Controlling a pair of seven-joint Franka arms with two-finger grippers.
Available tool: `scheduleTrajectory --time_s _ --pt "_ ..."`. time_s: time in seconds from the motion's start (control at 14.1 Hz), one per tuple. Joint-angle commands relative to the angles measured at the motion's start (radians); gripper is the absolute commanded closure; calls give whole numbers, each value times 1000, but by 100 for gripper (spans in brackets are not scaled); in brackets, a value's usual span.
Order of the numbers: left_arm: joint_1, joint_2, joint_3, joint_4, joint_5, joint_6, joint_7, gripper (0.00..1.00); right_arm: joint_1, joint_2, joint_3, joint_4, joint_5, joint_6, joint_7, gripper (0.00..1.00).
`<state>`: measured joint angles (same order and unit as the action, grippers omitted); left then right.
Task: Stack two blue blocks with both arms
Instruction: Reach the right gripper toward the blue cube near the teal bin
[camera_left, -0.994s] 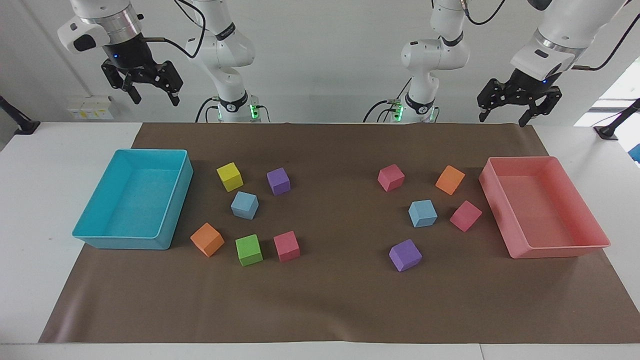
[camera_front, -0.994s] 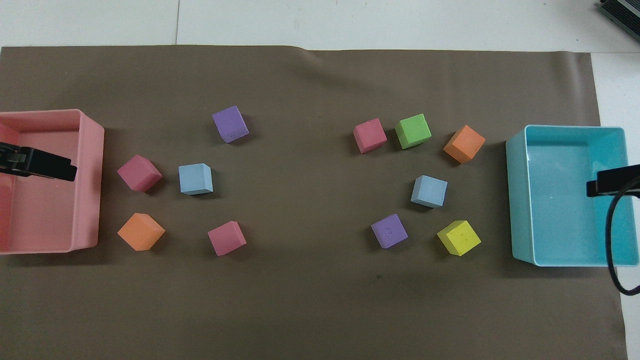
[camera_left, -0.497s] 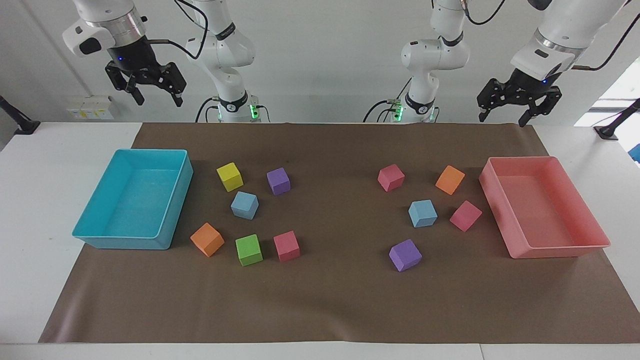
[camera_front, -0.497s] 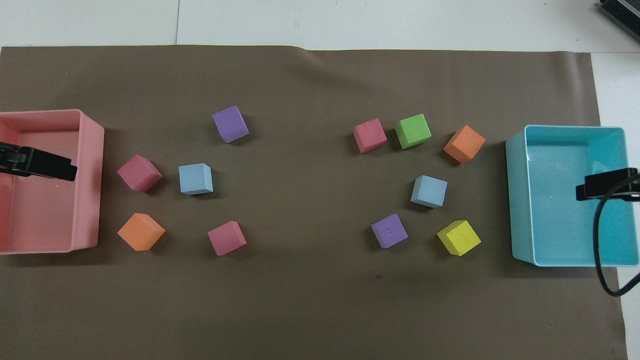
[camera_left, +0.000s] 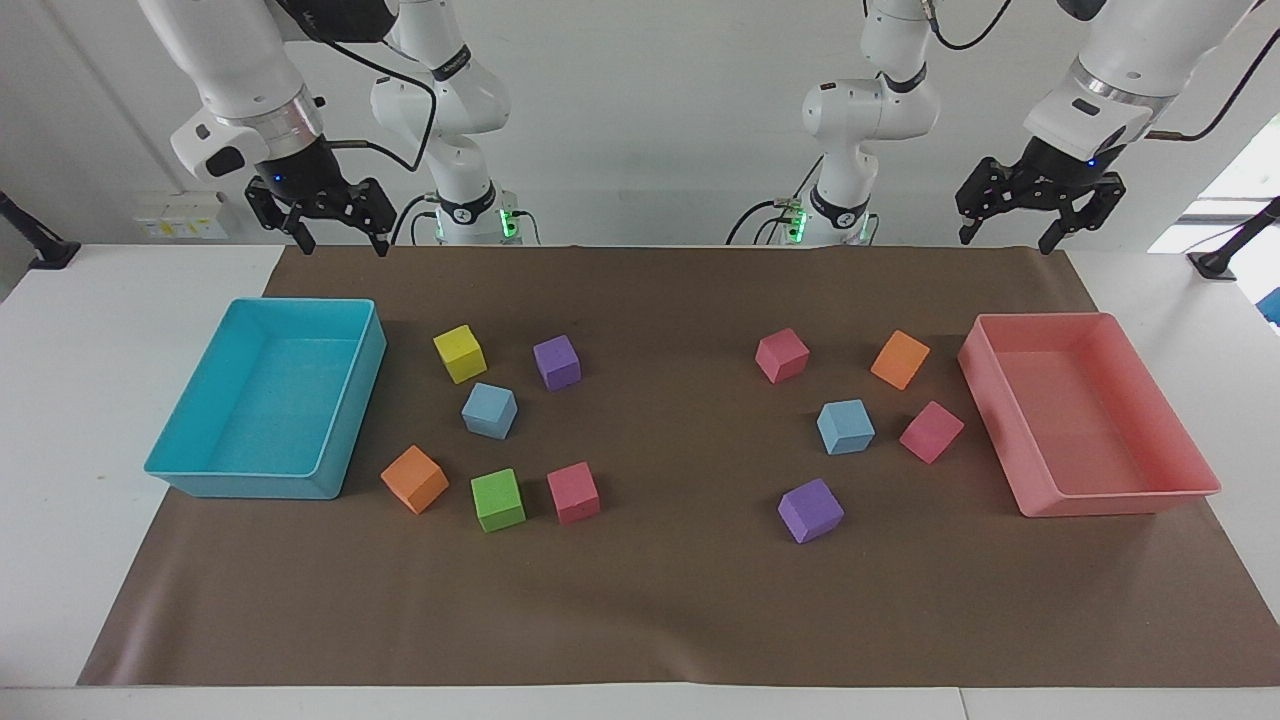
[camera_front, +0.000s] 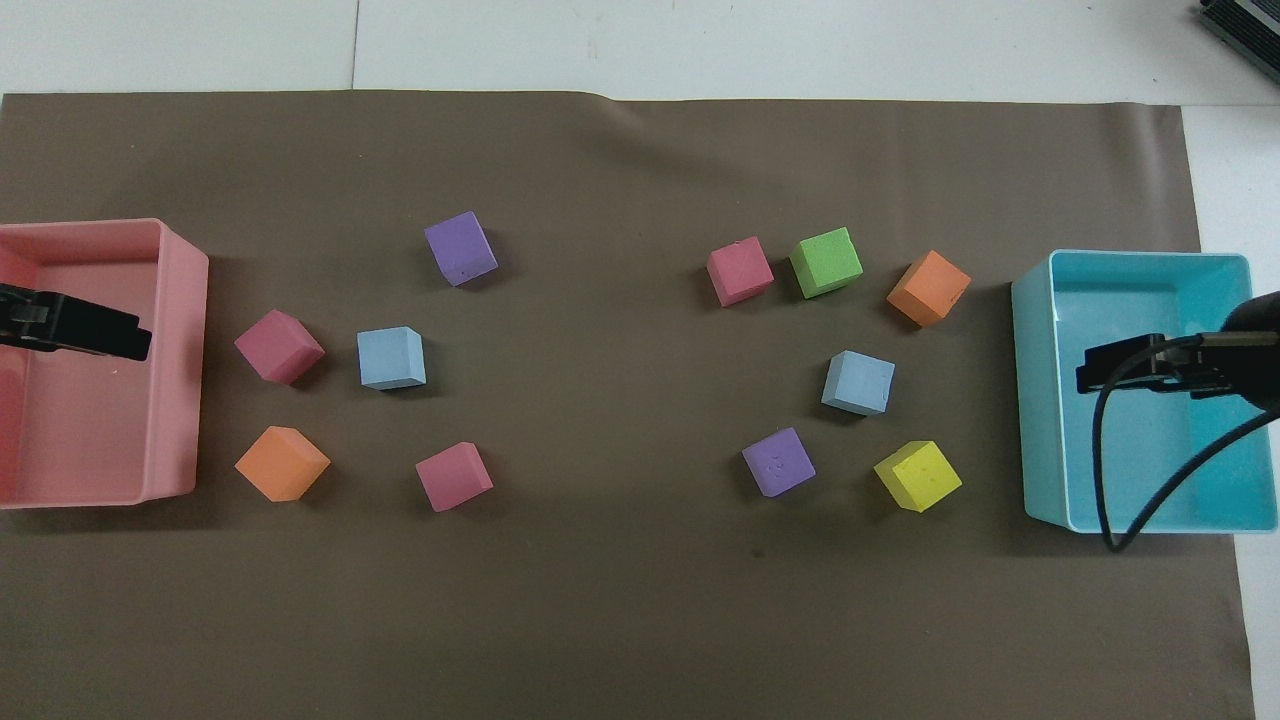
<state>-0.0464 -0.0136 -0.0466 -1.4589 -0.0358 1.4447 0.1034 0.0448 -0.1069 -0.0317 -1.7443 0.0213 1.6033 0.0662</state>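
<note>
Two blue blocks (camera_left: 489, 410) (camera_left: 846, 427) apart, both arms' fingers seemingly spread

1. A plain white wall (camera_left: 640, 120) fills the top of the frame.
2. A white tabletop (camera_left: 70, 400) runs across below it, under a wide brown paper-like mat (camera_left: 660, 600).
3. At upper left, a white socket strip (camera_left: 185, 215) sits on the wall.
4. At the right edge, a bright window (camera_left: 1235, 200) glows with daylight.
</note>
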Motion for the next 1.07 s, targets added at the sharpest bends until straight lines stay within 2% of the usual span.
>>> scheduleTrajectory --time_s 0.0,0.21,0.43,0.64,0.99 --pt "-1 -13 2 -15 -18 17 -13 0 46 -7 3 -130 6 125 -42 0" --pt "-3 -11 2 -15 -18 17 -13 0 108 71 1 -187 6 256 -46 0" --pt "-3 -11 2 -15 -21 33 -13 0 122 144 3 -224 6 372 -5 0" --pt "-4 -11 2 -15 -27 29 -16 0 133 168 3 -339 64 521 -2 0" --pt "-6 -20 -4 -24 -26 17 -24 0 144 203 3 -411 95 627 -3 0"
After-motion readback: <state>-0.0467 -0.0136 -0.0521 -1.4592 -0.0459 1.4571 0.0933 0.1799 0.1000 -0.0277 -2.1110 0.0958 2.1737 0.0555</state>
